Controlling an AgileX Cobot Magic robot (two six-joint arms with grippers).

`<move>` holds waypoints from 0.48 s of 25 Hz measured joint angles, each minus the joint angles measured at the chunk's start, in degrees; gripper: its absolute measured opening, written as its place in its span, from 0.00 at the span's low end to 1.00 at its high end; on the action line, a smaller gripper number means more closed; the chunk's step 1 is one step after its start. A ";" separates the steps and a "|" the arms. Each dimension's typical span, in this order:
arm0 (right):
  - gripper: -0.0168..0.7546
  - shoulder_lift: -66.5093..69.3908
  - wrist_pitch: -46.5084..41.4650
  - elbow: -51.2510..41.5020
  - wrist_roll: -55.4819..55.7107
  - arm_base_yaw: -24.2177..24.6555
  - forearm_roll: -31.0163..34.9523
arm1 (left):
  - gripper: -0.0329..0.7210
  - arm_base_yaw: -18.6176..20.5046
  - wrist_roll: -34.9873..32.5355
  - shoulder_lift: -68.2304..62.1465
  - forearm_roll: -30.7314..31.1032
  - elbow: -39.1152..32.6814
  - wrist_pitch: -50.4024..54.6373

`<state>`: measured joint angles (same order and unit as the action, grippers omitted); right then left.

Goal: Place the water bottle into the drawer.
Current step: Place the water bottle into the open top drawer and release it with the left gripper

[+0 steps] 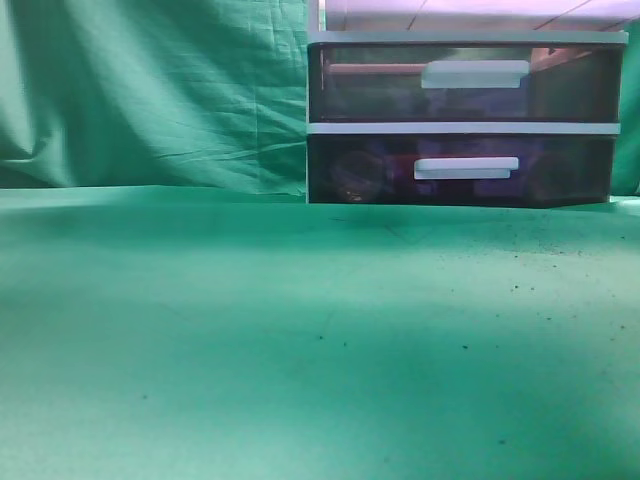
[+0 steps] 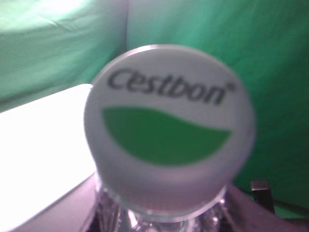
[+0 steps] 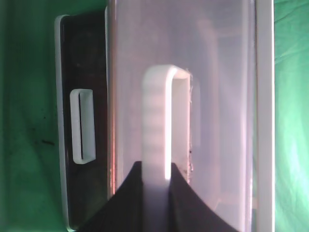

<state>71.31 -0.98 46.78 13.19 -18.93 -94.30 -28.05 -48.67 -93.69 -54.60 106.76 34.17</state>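
Pinching the white bar handle (image 3: 157, 121) of the dark translucent plastic top drawer (image 3: 217, 58), the right gripper (image 3: 157, 181) presumably keeps it accessible, while the grey-capped clear water bottle (image 2: 169, 130) hangs beside the white unit, left gripper's state indiscernible.

Drawer (image 3: 193, 48) above two lower drawers (image 1: 460, 170)

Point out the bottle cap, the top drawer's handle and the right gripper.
Bottle cap (image 2: 169, 125): left wrist view, centre of its printed top.
Top drawer's handle (image 3: 157, 125): right wrist view, white bar's outer face.
Right gripper (image 3: 157, 188): right wrist view, between fingertips clamping the handle.
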 joint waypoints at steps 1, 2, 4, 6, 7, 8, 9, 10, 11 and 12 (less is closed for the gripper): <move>0.13 0.00 0.09 0.00 0.00 0.00 0.00 | 0.43 -0.57 0.00 -1.86 0.00 0.88 0.00; 0.13 0.00 0.09 0.00 0.00 0.00 0.00 | 0.43 -1.09 0.00 -4.26 0.61 1.52 0.00; 0.13 0.00 0.09 0.00 0.12 0.00 0.00 | 0.43 -1.47 0.15 -7.44 3.17 1.78 0.00; 0.13 0.00 0.09 0.00 0.12 0.00 0.00 | 0.43 -1.47 1.46 -10.19 7.81 1.78 0.00; 0.13 0.00 0.09 0.00 0.12 0.00 0.00 | 0.43 -1.47 2.73 -11.10 10.51 1.78 0.00; 0.13 0.00 0.09 0.00 0.12 0.00 0.00 | 0.43 -1.47 3.70 -12.00 13.14 1.78 0.00; 0.13 0.00 0.09 0.00 0.12 0.00 0.00 | 0.43 -1.47 4.82 -12.65 15.27 1.78 0.00; 0.13 0.00 0.09 0.00 0.12 0.00 0.00 | 0.43 -1.47 6.39 -13.17 18.04 1.78 0.00; 0.13 0.00 0.09 0.00 0.12 0.00 0.00 | 0.43 -1.47 8.39 -13.46 21.08 1.78 0.00; 0.13 0.00 0.29 0.00 0.12 0.00 -0.14 | 0.43 -1.47 10.78 -13.81 23.31 1.78 0.00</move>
<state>71.31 -0.69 46.78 13.31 -18.93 -94.43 -29.52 -37.89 -107.50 -31.30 108.54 34.17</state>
